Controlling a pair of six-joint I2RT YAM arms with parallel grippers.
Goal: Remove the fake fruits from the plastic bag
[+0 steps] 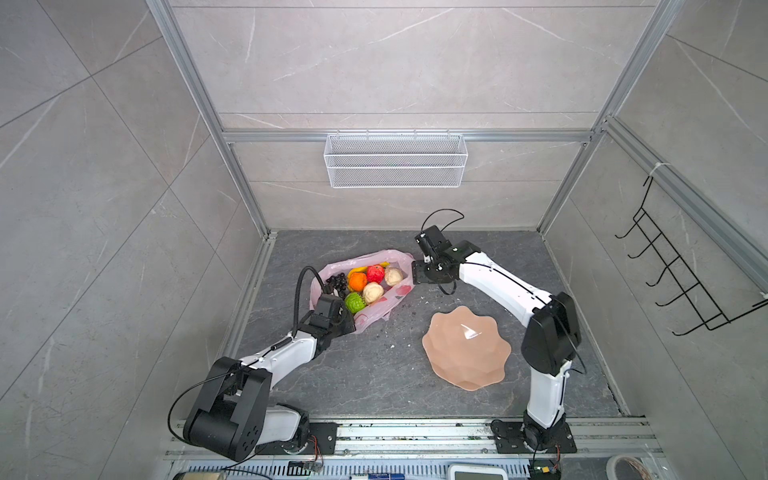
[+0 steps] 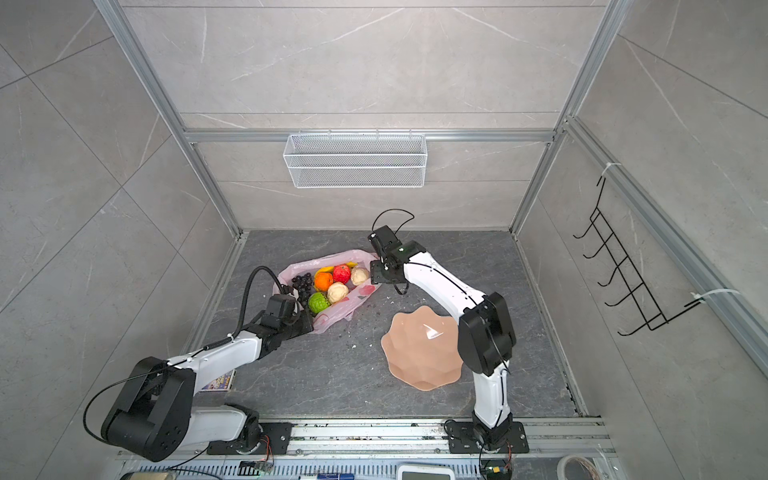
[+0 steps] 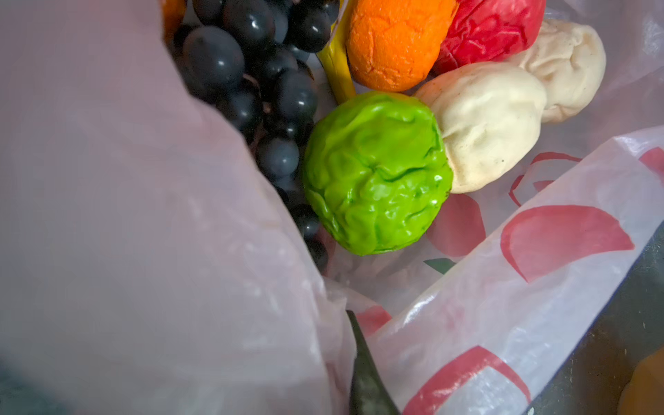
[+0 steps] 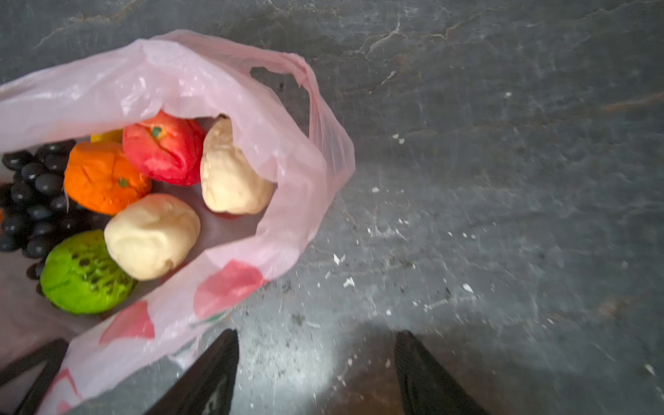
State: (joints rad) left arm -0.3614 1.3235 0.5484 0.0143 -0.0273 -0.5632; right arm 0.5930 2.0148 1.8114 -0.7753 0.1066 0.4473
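Plastic bag (image 1: 388,302) lying open toward far-left corner of desk (image 1: 374,374), fake fruits (image 1: 358,281) inside. Left fingers (image 3: 366,377) clamped on bag rim. Right fingers (image 4: 212,377) spread, empty, beside bag.

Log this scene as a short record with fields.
bag: plastic bag, lying open on table
inside: grape bunch, orange, red apple, green lumpy ball, two beige lumps, banana partly hidden
left end effector: shut on bag's rim
right end effector: open, empty, beside bag
plate: peach scalloped plate, no fruit on it
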